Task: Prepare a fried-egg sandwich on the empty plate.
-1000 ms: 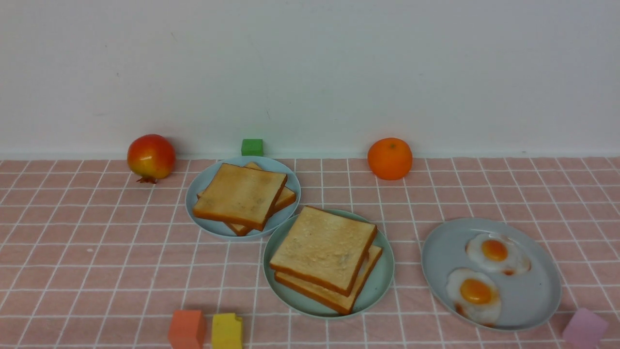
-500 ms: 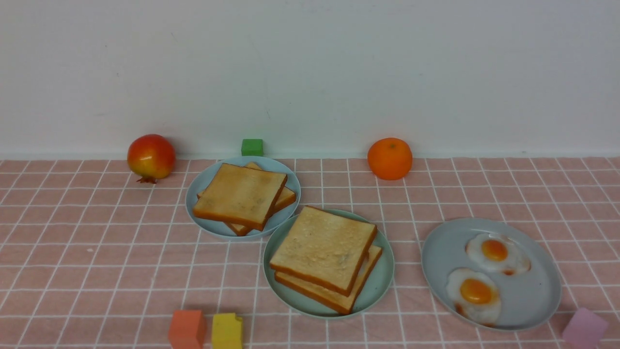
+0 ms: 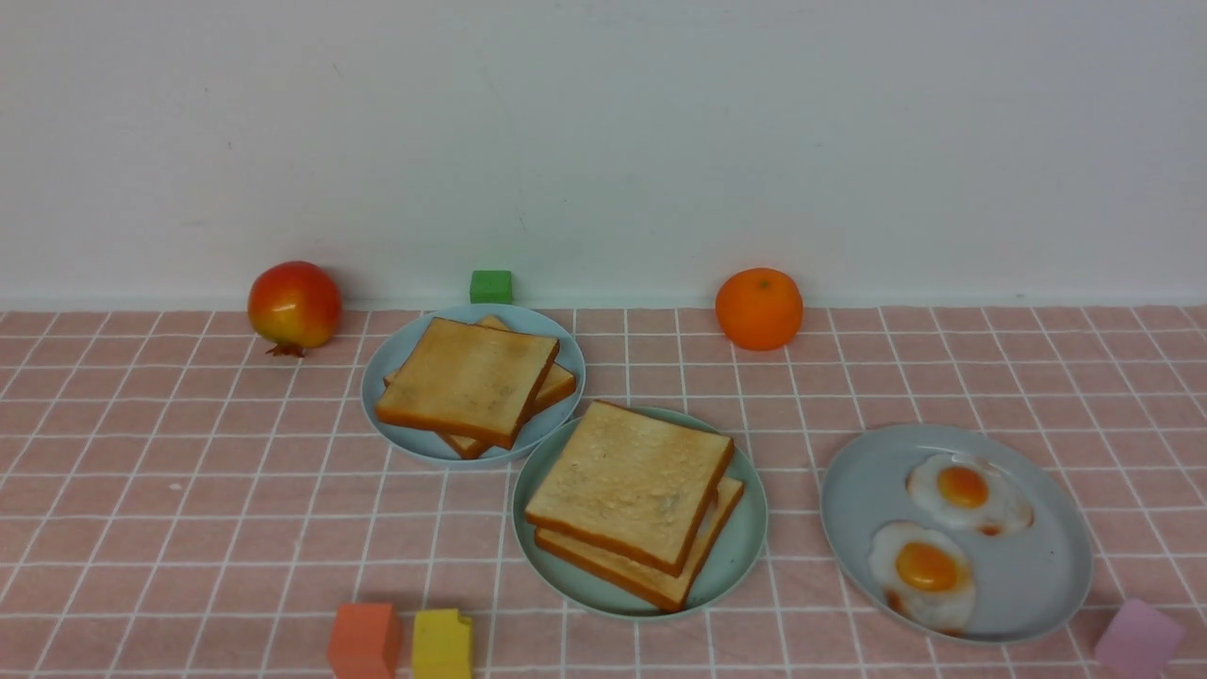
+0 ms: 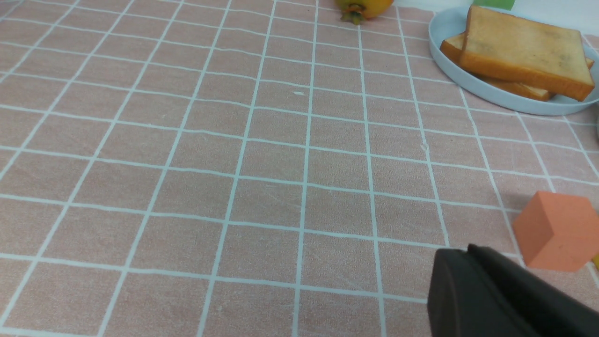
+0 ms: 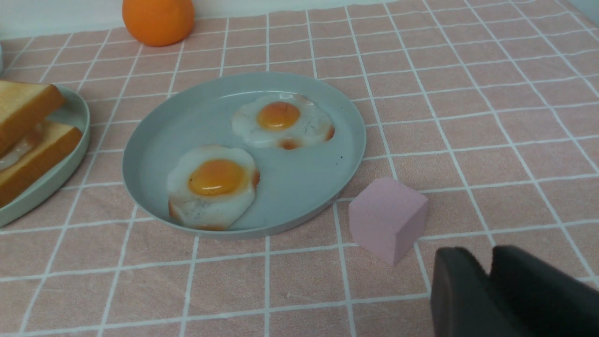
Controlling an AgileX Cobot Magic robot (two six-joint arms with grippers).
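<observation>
The fried-egg sandwich (image 3: 630, 483) lies on the mint-green plate (image 3: 743, 547) in the middle of the pink checked cloth. Its top toast sits skewed over the lower slice (image 3: 651, 577). In the right wrist view a sliver of egg white (image 5: 13, 153) shows between the slices. Neither arm appears in the front view. My left gripper (image 4: 468, 250) hangs shut over bare cloth beside an orange cube (image 4: 554, 231). Near a pink cube (image 5: 387, 219), my right gripper (image 5: 489, 261) shows a narrow gap between its tips, with nothing in it.
A pale-blue plate (image 3: 370, 387) holds a toast pile (image 3: 467, 377) at the back left. A grey-blue plate (image 3: 1037, 575) on the right holds two fried eggs (image 3: 924, 571). A red fruit (image 3: 294, 304), orange (image 3: 759, 308) and green cube (image 3: 491, 286) line the wall. A yellow cube (image 3: 441, 645) sits at the front.
</observation>
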